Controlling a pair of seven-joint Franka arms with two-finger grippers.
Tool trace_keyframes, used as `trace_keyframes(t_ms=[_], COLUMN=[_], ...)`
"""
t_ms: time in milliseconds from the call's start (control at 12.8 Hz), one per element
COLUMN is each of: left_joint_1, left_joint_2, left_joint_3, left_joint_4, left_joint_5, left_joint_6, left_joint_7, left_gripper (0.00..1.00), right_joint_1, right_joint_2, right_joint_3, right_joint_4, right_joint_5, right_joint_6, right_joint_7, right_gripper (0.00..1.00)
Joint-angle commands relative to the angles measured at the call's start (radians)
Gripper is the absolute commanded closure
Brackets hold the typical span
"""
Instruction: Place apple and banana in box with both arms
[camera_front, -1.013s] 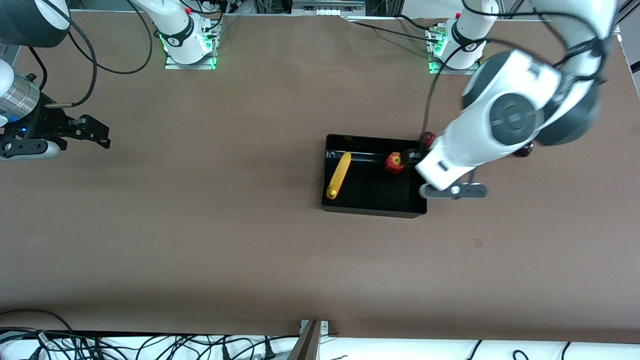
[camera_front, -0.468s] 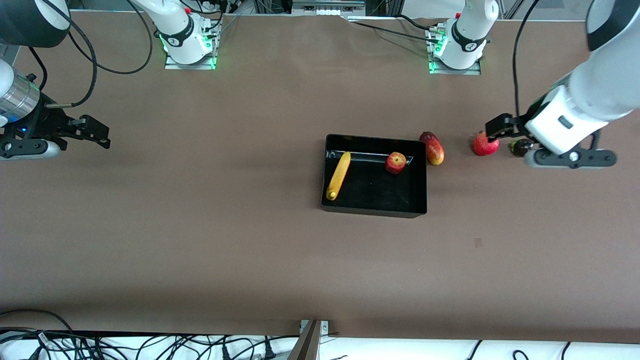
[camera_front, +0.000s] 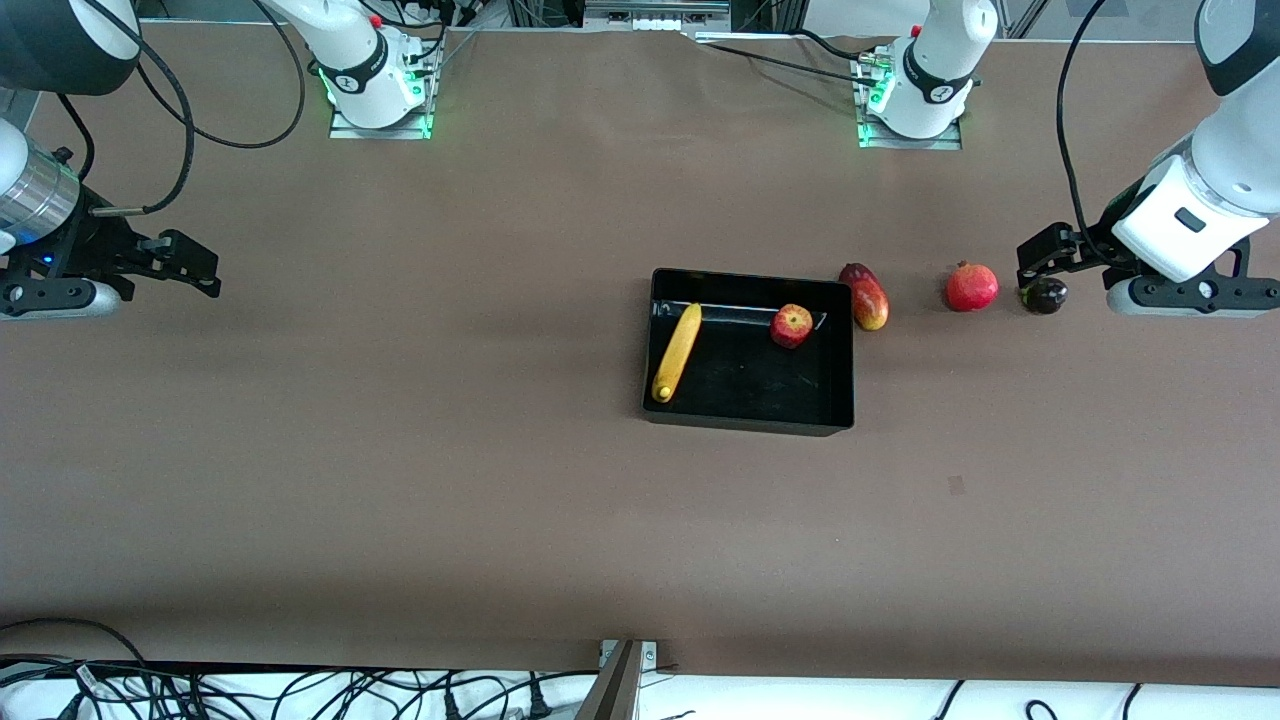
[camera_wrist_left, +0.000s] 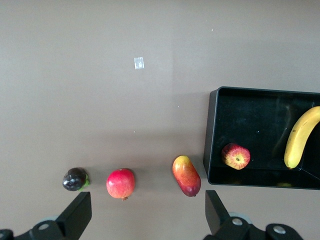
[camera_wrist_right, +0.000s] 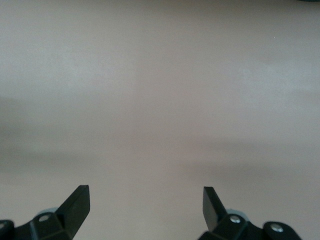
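Brown tabletop (camera_front: 400, 450), bare over most of its spread. Rectangular glossy black plastic box (camera_front: 748, 421) open-topped near the middle. Left gripper (camera_front: 1045, 262) with fingers (camera_wrist_left: 77, 215) spread wide, empty, over the small dark purple fruit (camera_front: 1045, 295) at 3 o'clock of the box. Right gripper (camera_front: 195, 268) waiting over the right arm's end, fingers (camera_wrist_right: 75, 205) likewise apart, empty. Curved yellow banana (camera_front: 677, 351) inside the box at 9 o'clock. Small red apple (camera_front: 791, 325) with yellowish patch inside at 2 o'clock.
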Motion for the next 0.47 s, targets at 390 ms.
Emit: trace_keyframes(t_ms=[390], left_joint_1=[-0.029], left_joint_2=[-0.039], left_joint_3=[0.032], left_joint_4=[-0.042], left_joint_5=[-0.018], left_joint_6=[-0.003], left_joint_7=[0.02], left_gripper=[0.0], right_joint_1=[-0.012], right_joint_2=[0.006], right_joint_3=[0.01], right_joint_4=[0.016], right_joint_5=[-0.004], right_joint_6=[-0.002], right_joint_7=[-0.003], right_gripper=[0.0])
